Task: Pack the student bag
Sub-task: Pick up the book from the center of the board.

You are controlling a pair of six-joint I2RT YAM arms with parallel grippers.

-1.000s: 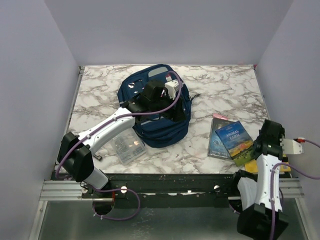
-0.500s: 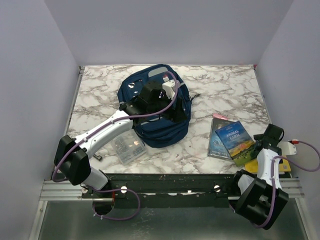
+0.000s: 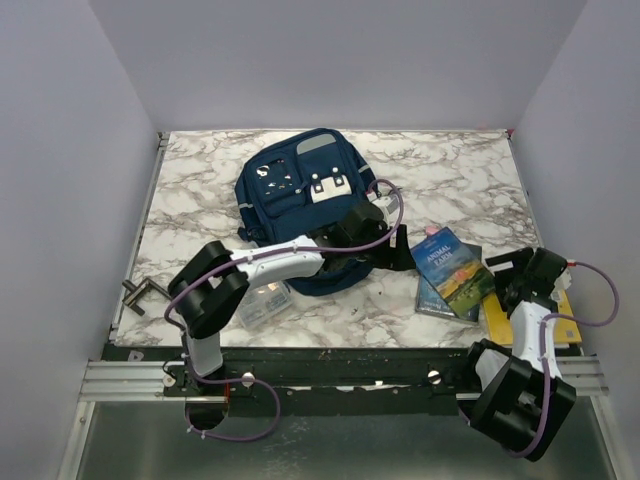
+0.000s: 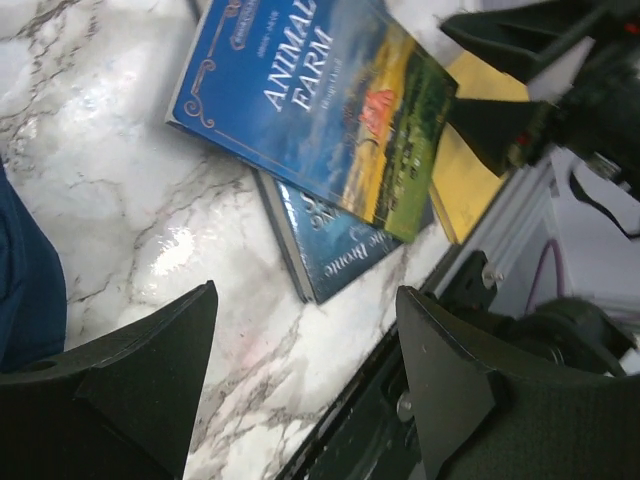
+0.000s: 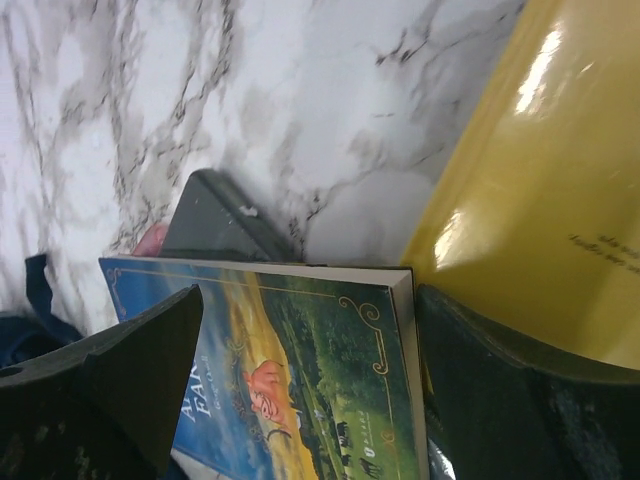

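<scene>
Since 1 s ago: left arm has swung off the top of the bag (image 3: 285, 195) and now lies low across its near edge. Animal Farm (image 3: 455, 270) has shifted slightly toward the bag. The right gripper has come in at that book's right corner.

Left gripper (image 4: 305, 300): released, 2 fingers wide apart, nothing between them but bare marble table (image 4: 120, 180). It sits just right of the bag, off the fabric; a strip of navy shows at the left edge of its wrist view. It faces the books.

Right gripper (image 5: 308, 300): jaws spread wide, 1 finger on each side of Animal Farm's right corner. Cannot tell whether either finger touches the book. No grasp visible.

Books, right-front of table: Animal Farm lies cover up on top of a blue book (image 3: 432, 297), offset so the lower one shows along the near-left side. A yellow book (image 3: 497, 318) lies flat just right of these 2, at the table edge, partly under the right gripper.

Bag: rear-centre of the table, lying flat, front pockets and white patches facing up, a small gap from the books.

Box (image 3: 262, 300): clear plastic, just in front of the bag, partly hidden by the left arm.
</scene>
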